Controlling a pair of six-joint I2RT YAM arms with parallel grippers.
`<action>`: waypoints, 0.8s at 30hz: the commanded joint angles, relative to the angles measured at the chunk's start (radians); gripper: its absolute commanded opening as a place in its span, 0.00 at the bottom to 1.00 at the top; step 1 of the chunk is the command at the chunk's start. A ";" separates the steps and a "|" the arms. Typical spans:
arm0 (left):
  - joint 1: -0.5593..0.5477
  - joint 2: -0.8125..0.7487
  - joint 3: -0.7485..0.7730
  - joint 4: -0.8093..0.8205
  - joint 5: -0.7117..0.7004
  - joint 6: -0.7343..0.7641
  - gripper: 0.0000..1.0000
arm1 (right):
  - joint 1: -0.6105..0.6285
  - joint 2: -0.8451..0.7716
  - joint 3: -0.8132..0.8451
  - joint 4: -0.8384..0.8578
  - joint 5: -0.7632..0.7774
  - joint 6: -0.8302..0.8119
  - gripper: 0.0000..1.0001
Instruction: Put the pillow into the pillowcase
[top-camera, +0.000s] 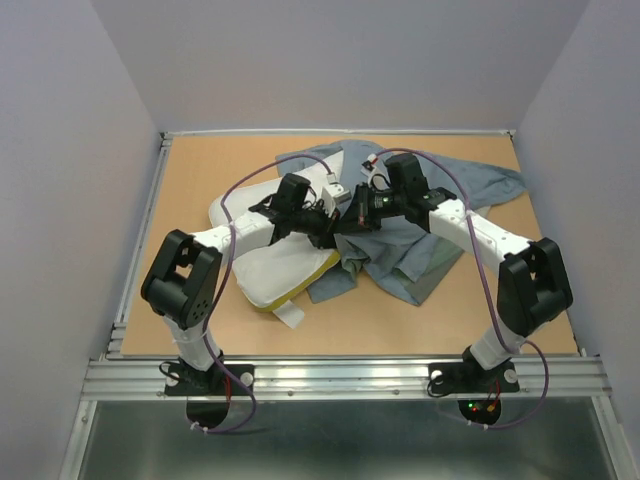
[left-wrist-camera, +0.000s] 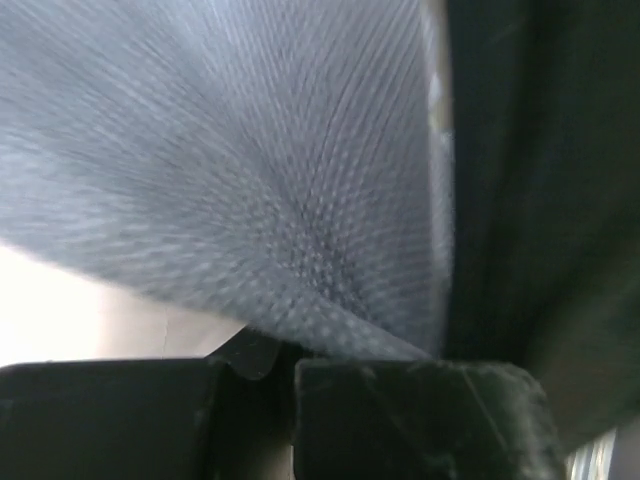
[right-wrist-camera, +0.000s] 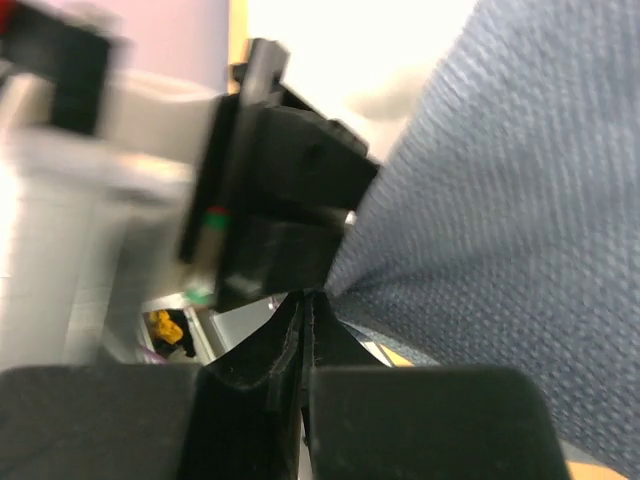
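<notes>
The white quilted pillow (top-camera: 275, 268) lies left of centre on the table, its yellow band along the near edge. The grey-blue pillowcase (top-camera: 425, 235) is crumpled to its right and partly over its far end. Both grippers meet above the pillow's right end. My left gripper (top-camera: 325, 226) is shut on a fold of the pillowcase (left-wrist-camera: 250, 180), which fills the left wrist view above the gripper (left-wrist-camera: 290, 350). My right gripper (top-camera: 356, 214) is also shut on the pillowcase (right-wrist-camera: 520, 200); the cloth fans out to the right from the gripper (right-wrist-camera: 308, 300). The pillowcase's opening is hidden.
A white tag (top-camera: 290, 316) sticks out from the pillow's near edge. The wooden table (top-camera: 190, 190) is walled on the left, back and right, with an aluminium rail (top-camera: 340, 375) at the front. In the right wrist view the left arm's wrist (right-wrist-camera: 270, 190) is close ahead.
</notes>
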 joint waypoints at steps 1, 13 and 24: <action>-0.039 0.051 -0.044 -0.110 0.113 0.144 0.00 | 0.020 -0.105 -0.093 0.129 -0.055 0.061 0.02; -0.116 0.020 -0.102 -0.534 0.118 0.618 0.00 | -0.170 -0.262 -0.107 -0.164 0.051 -0.284 0.91; -0.231 -0.086 -0.148 -0.614 -0.151 0.823 0.29 | -0.331 0.180 0.425 -0.227 0.292 -0.606 0.86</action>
